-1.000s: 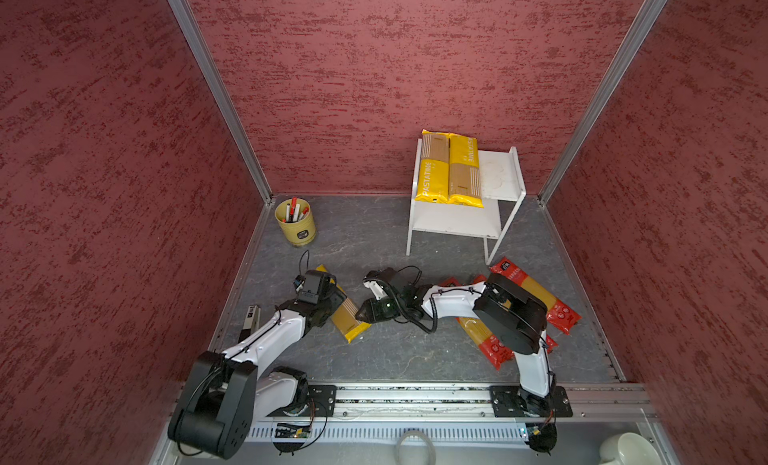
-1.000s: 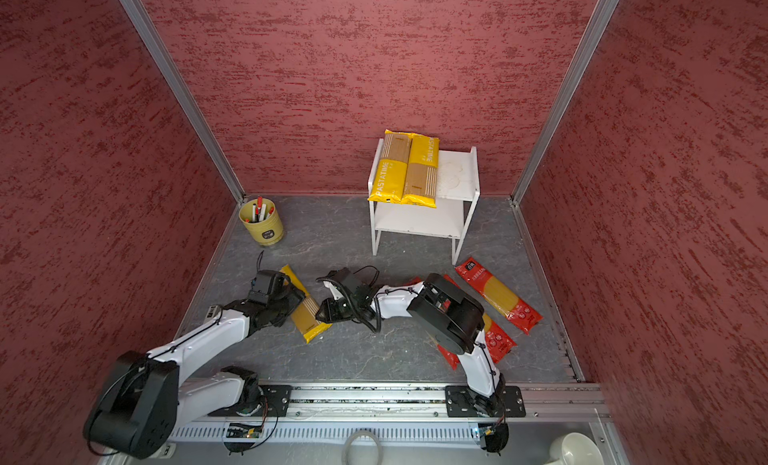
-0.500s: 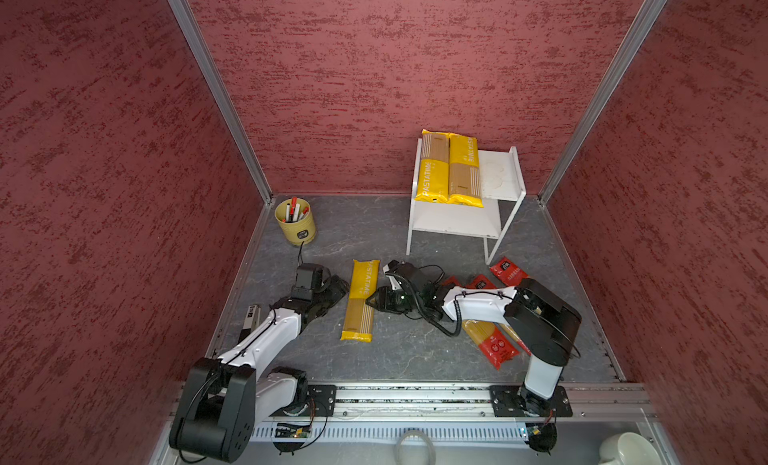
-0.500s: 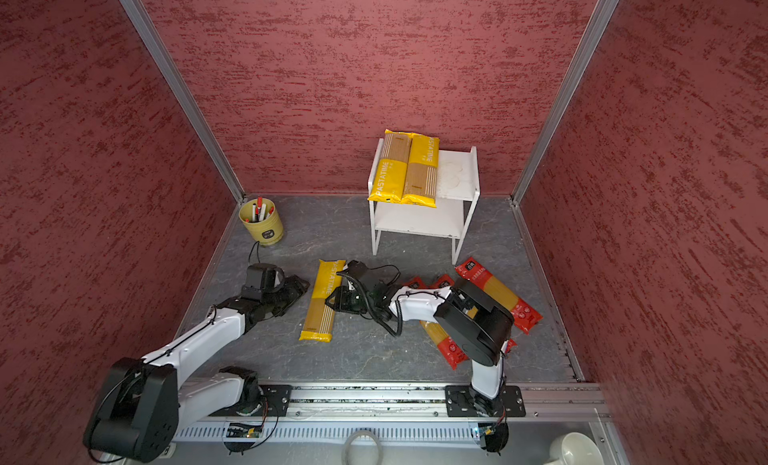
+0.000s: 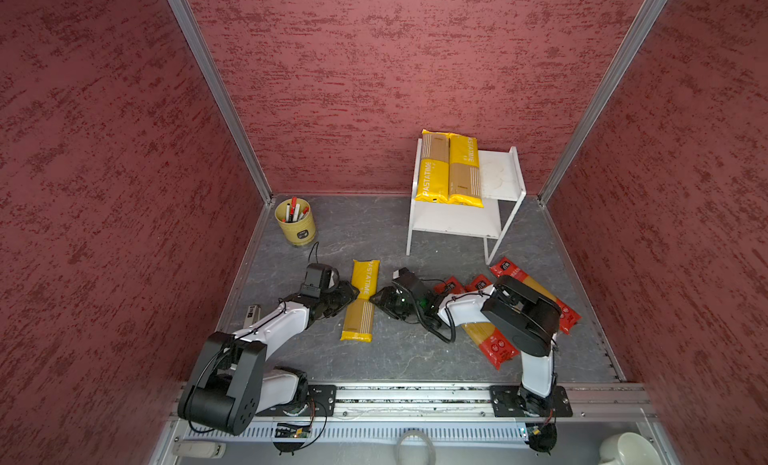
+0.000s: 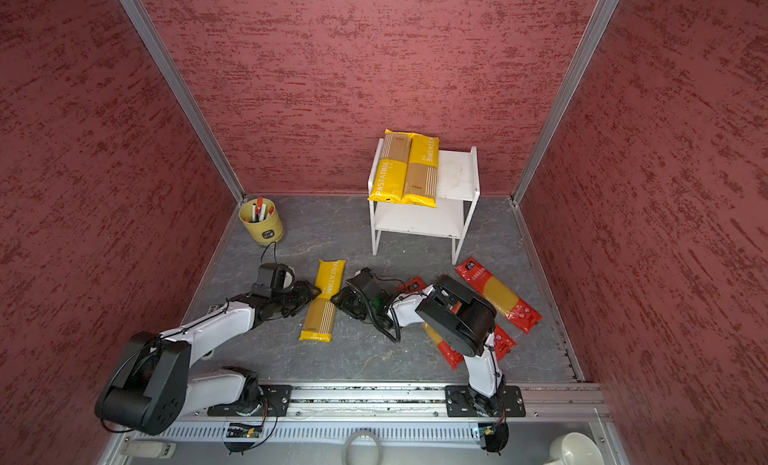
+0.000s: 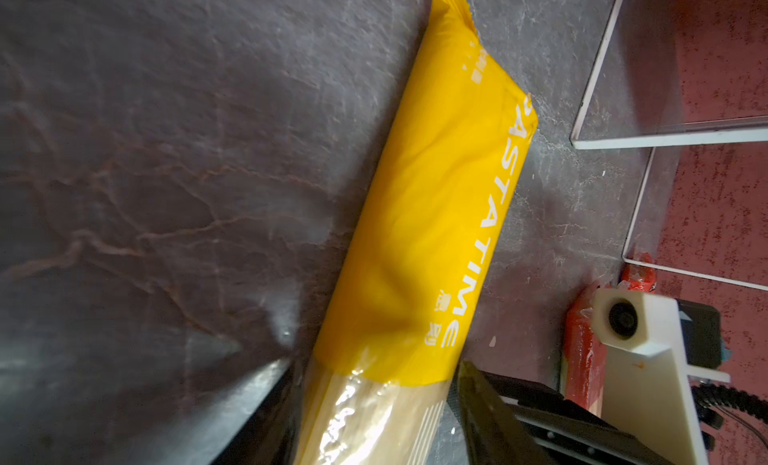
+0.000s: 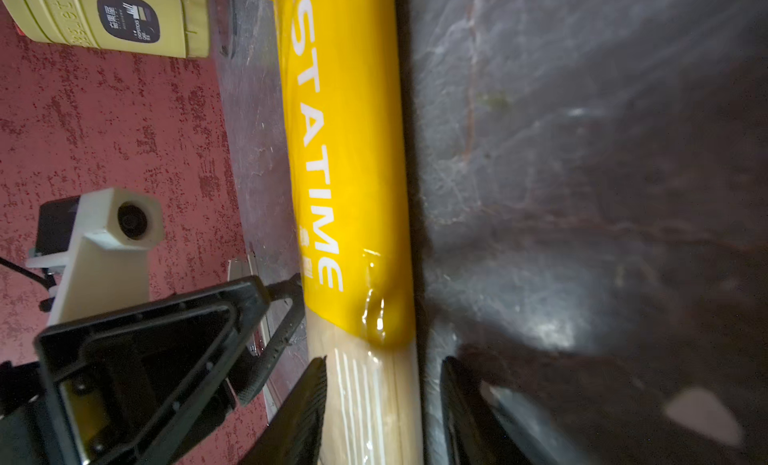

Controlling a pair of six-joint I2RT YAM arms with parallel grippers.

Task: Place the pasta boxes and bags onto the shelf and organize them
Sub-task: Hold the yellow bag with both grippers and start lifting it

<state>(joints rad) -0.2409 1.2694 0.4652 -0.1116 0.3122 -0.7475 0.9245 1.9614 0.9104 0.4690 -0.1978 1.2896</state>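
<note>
The left pincer (image 7: 376,365) has a finger on each long side of the loose yellow pack (image 5: 360,313), right where the yellow print meets the tan striped panel. Whether it is actually pinching I cannot tell. The right pincer (image 8: 382,361) straddles the same band of the pack. One finger lies against the film and a sliver of desk (image 5: 415,359) shows beside the other, so it is released.

In both top views the left pincer comes in from the pack's 9 o'clock and the right from its 3 o'clock. The pack lies flat, with its length running from 12 to 6.

I judge it a light bag, stiff along its length from the dry strands but brittle, with slick, crinkly film. The middle is the right place to hold it: it balances there, while an end grip would let it sag and slide. The squeeze should be firm without crushing.

Three red packs (image 5: 494,346) lie at 3 o'clock. The shelf (image 5: 498,172) stands at 1 o'clock with two yellow packs (image 5: 449,168) on its top board.
</note>
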